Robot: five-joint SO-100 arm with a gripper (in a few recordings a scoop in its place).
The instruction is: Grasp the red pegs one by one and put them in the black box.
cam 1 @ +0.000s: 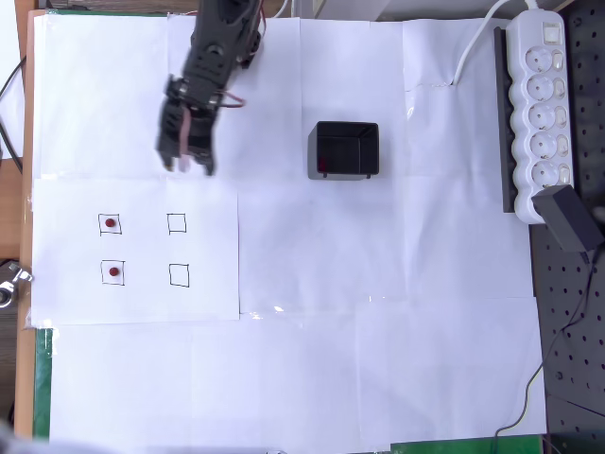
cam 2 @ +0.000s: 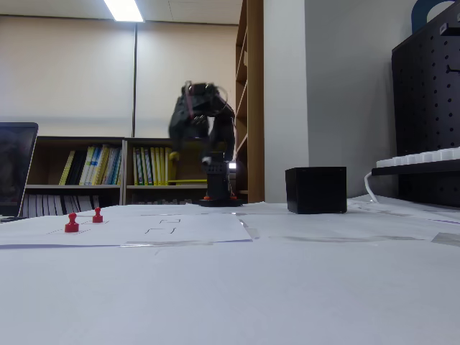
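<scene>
Overhead, hanging above the paper with nothing gripped: pincer [cam 1: 186, 161], fingers pointing down-picture, whether spread or pressed together impossible to tell. Sitting below it in the two left-hand drawn squares: two pegs [cam 1: 111, 224] [cam 1: 113, 272]. Standing well right of the pincer: box [cam 1: 343, 150], something red inside.

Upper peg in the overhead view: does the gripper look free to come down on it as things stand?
Probably yes. The upper peg stands alone in its drawn square, apart from the lower peg. The gripper hangs above the paper with nothing between them. The box is off to the right.
</scene>
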